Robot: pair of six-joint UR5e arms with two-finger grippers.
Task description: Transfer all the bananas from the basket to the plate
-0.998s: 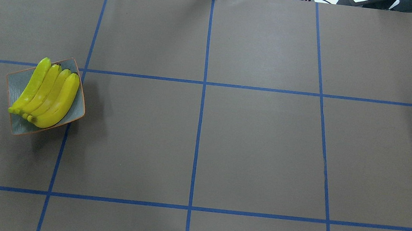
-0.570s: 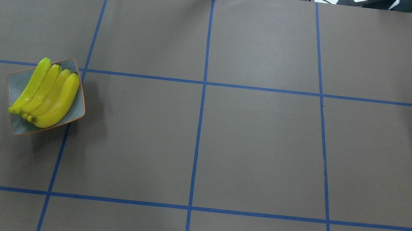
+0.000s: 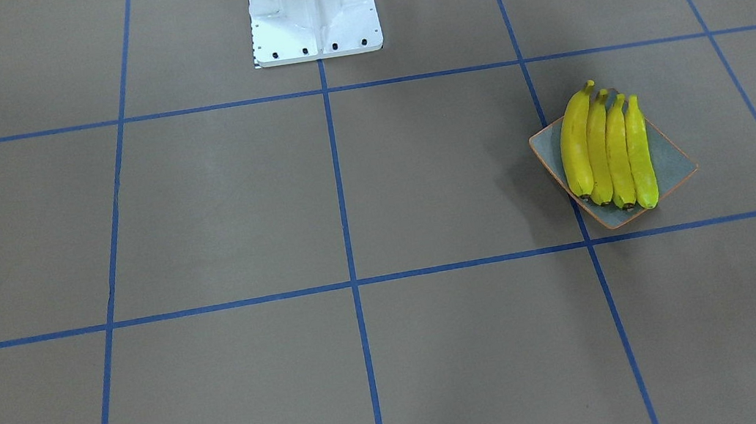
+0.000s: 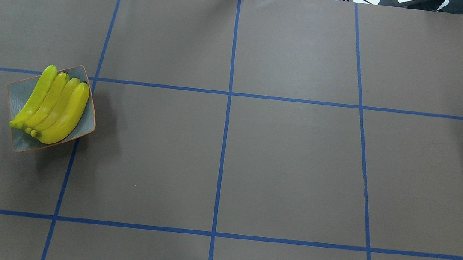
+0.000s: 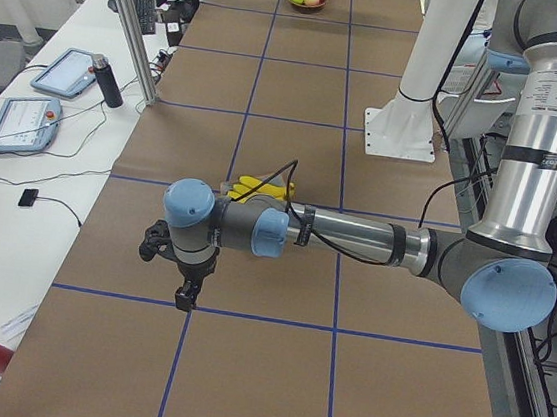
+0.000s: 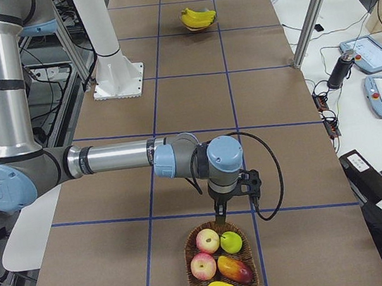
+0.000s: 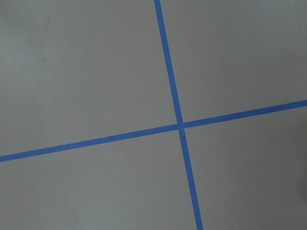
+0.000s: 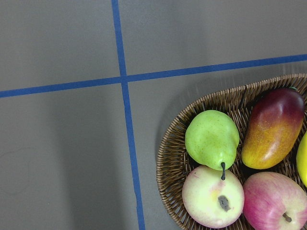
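Bananas: all four lie side by side on the plate, which sits on the table. Left gripper hangs over bare table near the plate, right gripper well apart from the plate, at the rim of the basket of other fruit. Can't tell whether either gripper is spread or pressed together.

Yellow fruit on grey-blue, brown ground under blue lines.
At the left of the overhead view, four bright yellow bananas with dark tips lie on a grey-blue plate rimmed in orange-brown. The table is matt brown, gridded with blue tape. In the right wrist view, a brown woven basket holds a green pear, a red-and-orange mango and pink-and-cream apples.
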